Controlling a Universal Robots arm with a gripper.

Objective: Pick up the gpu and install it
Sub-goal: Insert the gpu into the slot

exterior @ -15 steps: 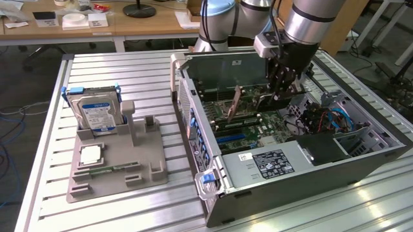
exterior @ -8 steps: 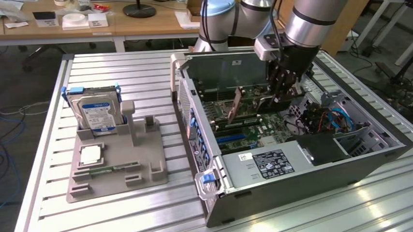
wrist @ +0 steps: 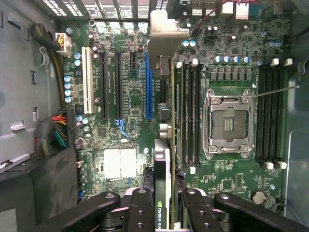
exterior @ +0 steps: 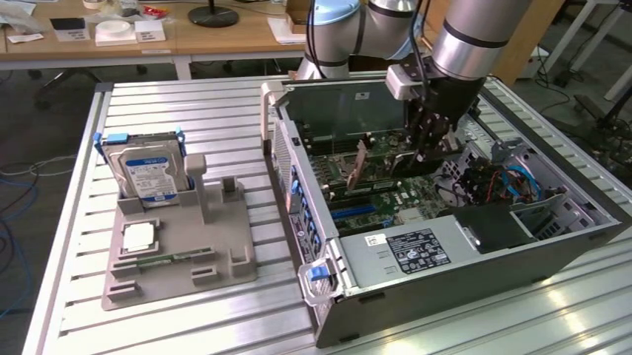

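From where I stand, the gripper (wrist: 164, 205) is clamped on the gpu (wrist: 163, 159). The card hangs edge-on between its fingers (wrist: 141, 208) inside the open computer case (exterior: 493, 270), over the motherboard (wrist: 120, 154) and just beside the long blue slot (wrist: 148, 87). I can't tell whether its lower edge touches the board. I'd judge the card light and stiff but fragile, best pinched across the cooler and board faces, as here, never by the contacts. Its silver bracket (wrist: 164, 34) points toward the case's rear wall. The case sits on a slatted aluminium table (exterior: 177, 103), the hard drive (exterior: 148, 174) stands in a grey fixture (exterior: 222, 259) well apart, and wooden desks (exterior: 227, 37) stand beyond.
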